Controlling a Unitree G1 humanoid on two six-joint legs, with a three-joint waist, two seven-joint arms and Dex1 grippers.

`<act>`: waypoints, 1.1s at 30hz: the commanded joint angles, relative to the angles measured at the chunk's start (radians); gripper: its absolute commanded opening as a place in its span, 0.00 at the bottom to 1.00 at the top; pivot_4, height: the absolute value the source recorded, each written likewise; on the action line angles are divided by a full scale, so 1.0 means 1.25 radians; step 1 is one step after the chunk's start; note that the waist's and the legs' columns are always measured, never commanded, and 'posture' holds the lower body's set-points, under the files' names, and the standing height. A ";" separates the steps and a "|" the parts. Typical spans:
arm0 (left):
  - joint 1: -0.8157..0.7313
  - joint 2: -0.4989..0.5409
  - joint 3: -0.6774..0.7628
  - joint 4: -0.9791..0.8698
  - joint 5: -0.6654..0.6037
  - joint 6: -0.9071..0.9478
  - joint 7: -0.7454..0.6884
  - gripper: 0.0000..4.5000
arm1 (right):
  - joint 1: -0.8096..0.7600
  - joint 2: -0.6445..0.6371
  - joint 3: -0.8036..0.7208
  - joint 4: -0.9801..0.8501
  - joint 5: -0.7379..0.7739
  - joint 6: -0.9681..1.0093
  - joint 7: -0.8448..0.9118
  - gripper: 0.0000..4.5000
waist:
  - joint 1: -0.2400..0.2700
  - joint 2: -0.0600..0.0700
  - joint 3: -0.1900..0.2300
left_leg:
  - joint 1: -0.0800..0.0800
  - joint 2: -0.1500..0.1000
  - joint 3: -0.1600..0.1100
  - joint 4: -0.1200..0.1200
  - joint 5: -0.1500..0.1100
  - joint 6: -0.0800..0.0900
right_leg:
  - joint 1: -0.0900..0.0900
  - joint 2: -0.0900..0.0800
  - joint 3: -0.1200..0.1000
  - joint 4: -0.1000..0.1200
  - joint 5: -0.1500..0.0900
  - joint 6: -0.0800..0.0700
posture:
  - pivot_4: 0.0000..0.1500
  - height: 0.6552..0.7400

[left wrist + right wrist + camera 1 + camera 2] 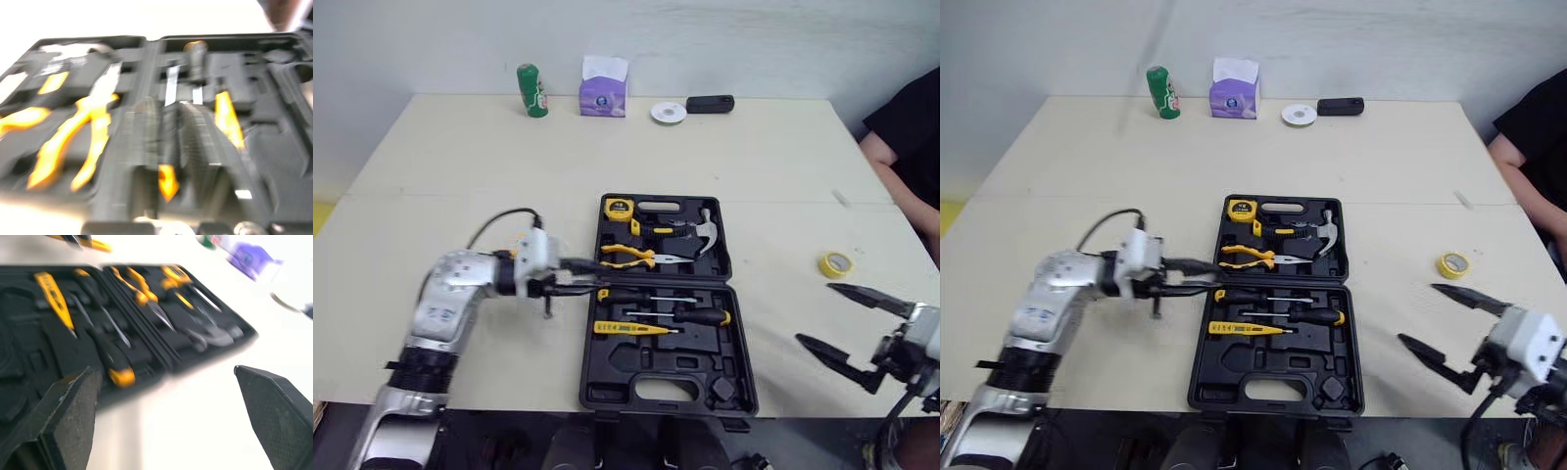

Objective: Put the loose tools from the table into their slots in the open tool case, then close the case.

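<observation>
left gripper (579, 274): at left edge of tool case (607, 384), grasp unclear
right gripper (814, 313): released, spread wide, right of case

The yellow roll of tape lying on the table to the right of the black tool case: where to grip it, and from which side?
The yellow roll of tape lies flat, hole up, so probably best from straight above: one finger in the hole, one outside, pinching the ring's wall. The open right gripper is nearest.
</observation>
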 commanded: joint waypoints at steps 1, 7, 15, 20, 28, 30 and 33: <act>0.057 0.056 0.145 0.034 -0.012 -0.012 0.067 0.71 | -0.002 -0.026 -0.090 0.112 -0.015 -0.078 0.042 1.00 | 0.000 0.000 0.000 | 0.000 0.000 0.000 0.000 0.000 0.000 | 0.000 0.000 0.000 0.000 0.000 0.000 | 1.00 1.00; 0.247 0.137 0.354 0.111 0.012 -0.058 0.151 0.99 | -0.046 -0.071 -0.198 0.420 -0.090 -0.255 0.010 1.00 | -0.004 -0.001 0.001 | 0.001 0.000 0.001 -0.005 -0.001 -0.001 | -0.001 0.000 0.001 -0.004 0.000 0.000 | 1.00 1.00; 0.364 0.201 0.557 0.423 0.042 -0.210 0.285 0.99 | -0.070 -0.132 -0.260 0.771 -0.131 -0.381 -0.102 1.00 | -0.004 -0.001 0.001 | 0.003 0.000 0.001 -0.011 -0.003 -0.007 | -0.002 -0.001 0.000 -0.005 -0.001 -0.003 | 1.00 1.00; 0.446 0.198 0.636 0.523 0.018 -0.250 0.332 0.99 | 0.000 -0.097 -0.275 0.791 -0.136 -0.425 -0.162 1.00 | -0.017 -0.001 0.001 | 0.003 0.000 0.002 -0.012 -0.003 -0.008 | -0.003 -0.001 0.001 -0.005 -0.001 -0.003 | 1.00 1.00; 0.469 0.187 0.620 0.479 -0.011 -0.218 0.311 0.99 | 0.057 -0.053 -0.255 0.781 -0.115 -0.449 -0.194 1.00 | -0.019 0.000 -0.001 | 0.005 0.001 0.003 -0.013 -0.004 -0.008 | -0.002 -0.002 0.003 -0.005 -0.001 -0.003 | 1.00 1.00; 0.461 0.190 0.612 0.465 -0.014 -0.210 0.302 0.99 | 0.056 -0.045 -0.246 0.760 -0.096 -0.439 -0.179 1.00 | -0.019 0.001 -0.001 | 0.007 0.001 0.003 -0.014 -0.004 -0.008 | -0.002 -0.002 0.004 -0.005 -0.001 -0.004 | 1.00 1.00; 0.439 0.192 0.593 0.444 -0.019 -0.192 0.286 0.99 | 0.046 -0.036 -0.224 0.720 -0.069 -0.410 -0.151 1.00 | -0.021 0.000 -0.001 | 0.009 0.001 0.005 -0.016 -0.004 -0.009 | -0.001 -0.002 0.005 -0.005 -0.001 -0.004 | 1.00 1.00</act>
